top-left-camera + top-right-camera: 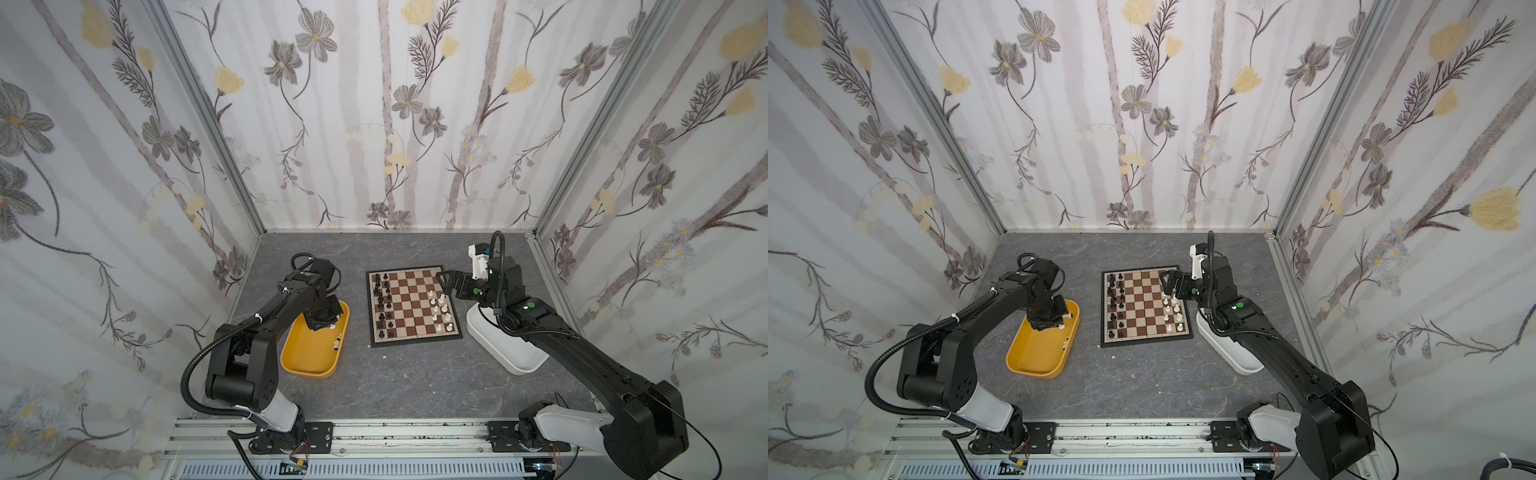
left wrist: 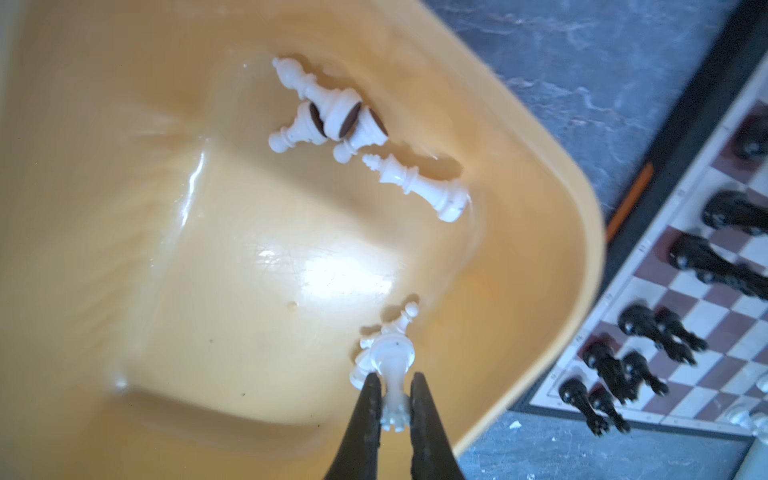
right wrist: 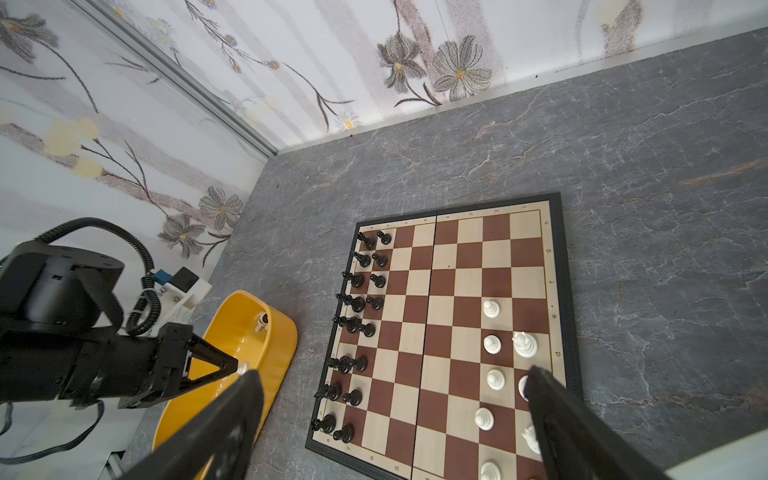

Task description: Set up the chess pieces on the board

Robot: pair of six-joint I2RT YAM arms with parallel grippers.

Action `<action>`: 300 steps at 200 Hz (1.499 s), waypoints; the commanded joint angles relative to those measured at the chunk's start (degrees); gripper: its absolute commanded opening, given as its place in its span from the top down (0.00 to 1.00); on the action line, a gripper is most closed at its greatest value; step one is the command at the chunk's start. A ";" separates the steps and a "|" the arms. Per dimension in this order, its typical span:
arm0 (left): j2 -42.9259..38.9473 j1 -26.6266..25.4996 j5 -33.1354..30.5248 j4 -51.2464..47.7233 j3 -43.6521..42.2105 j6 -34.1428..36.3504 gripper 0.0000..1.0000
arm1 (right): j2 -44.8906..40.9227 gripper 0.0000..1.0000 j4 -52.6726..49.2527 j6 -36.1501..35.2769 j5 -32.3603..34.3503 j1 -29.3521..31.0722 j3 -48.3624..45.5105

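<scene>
**Top view:** the board [image 1: 409, 307] lies between a yellow tub [image 1: 307, 361] and a white tub [image 1: 511, 357]; the right gripper [image 1: 442, 283] hovers over its white side.

**Left wrist view:** inside the yellow tub, the left gripper [image 2: 394, 399] clamps one white piece [image 2: 392, 365]; several loose white pieces [image 2: 336, 108] lie beyond.

**Right wrist view:** sixteen black chessmen [image 3: 361, 303] and eight visible white chessmen [image 3: 491, 344] stand on the board; the right gripper's fingers are spread wide, empty.

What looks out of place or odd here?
A tiny white scrap lies loose on the grey table just off the board's near left corner; too small to identify. Nothing else stands out.
</scene>
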 commanded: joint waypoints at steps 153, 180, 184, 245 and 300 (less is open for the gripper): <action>60.09 -24.70 0.81 -7.64 89.61 14.89 0.86 | -7.89 0.01 -5.63 1.71 3.03 -11.34 -4.00; 60.44 -24.68 0.75 -4.02 87.54 14.54 0.87 | -3.83 0.01 -6.66 0.07 4.83 -11.31 -2.00; 60.29 -24.66 0.82 -4.21 87.44 14.40 0.87 | -2.79 0.02 -6.55 -0.14 5.20 -11.36 -1.39; 45.02 -24.66 -0.37 0.10 70.84 11.70 0.89 | 25.85 0.37 -6.82 0.16 5.93 -11.83 19.26; 32.88 -23.96 0.33 7.11 53.17 8.92 0.89 | 50.53 0.63 -16.74 -4.73 3.38 -11.97 46.66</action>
